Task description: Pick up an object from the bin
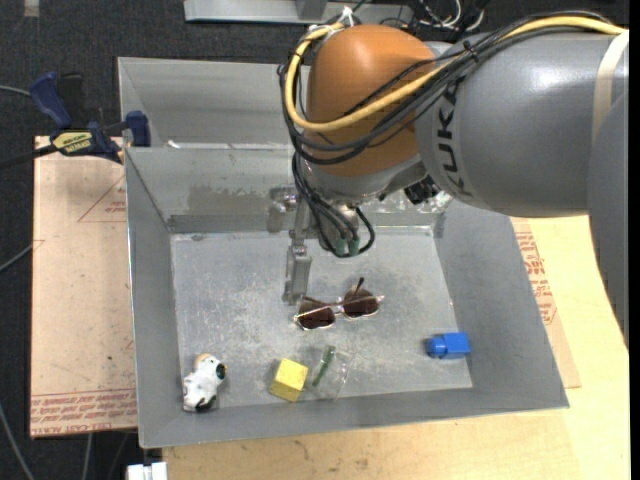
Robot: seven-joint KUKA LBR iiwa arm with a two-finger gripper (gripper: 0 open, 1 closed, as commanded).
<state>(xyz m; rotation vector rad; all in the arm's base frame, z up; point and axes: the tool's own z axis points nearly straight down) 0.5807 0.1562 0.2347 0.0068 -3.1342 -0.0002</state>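
My gripper (294, 290) hangs low over the middle of the bin floor, its tip just above and left of a pair of sunglasses. The sunglasses (338, 310) have dark reddish lenses and a pale frame; they lie flat, with one temple sticking up toward the back. Nothing shows held in the gripper. A yellow cube (289, 379) lies nearer the front wall, below the sunglasses. Beside it on the right is a small clear piece with a green stripe (326, 367).
A blue block (448, 345) rests at the front right of the floor. A white toy figure with dark spots (204, 381) lies in the front left corner. The arm with its orange cover and cables spans the back right of the bin.
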